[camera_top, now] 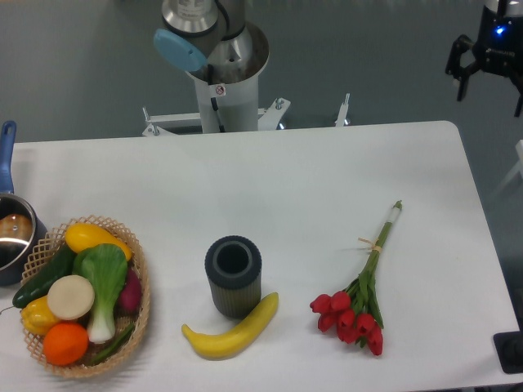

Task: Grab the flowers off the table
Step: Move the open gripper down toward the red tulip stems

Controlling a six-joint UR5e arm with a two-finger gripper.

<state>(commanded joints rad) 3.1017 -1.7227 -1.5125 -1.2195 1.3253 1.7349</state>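
The flowers point(359, 298), a small bunch of red tulips on thin green stems tied with a pale band, lie flat on the white table point(327, 180) at its front right. Their red heads point toward the front edge and the stem ends toward the back right. My gripper point(489, 94) hangs in the top right corner of the view, beyond the table's far right corner and well away from the flowers. Its dark fingers point(459, 75) stand spread apart with nothing between them.
A dark ribbed cylinder point(233, 276) stands left of the flowers with a banana point(233, 331) in front of it. A wicker basket point(139, 327) of vegetables and fruit sits at the front left, beside a pot point(12, 233) with a blue handle. The arm's base point(225, 77) is behind the far edge.
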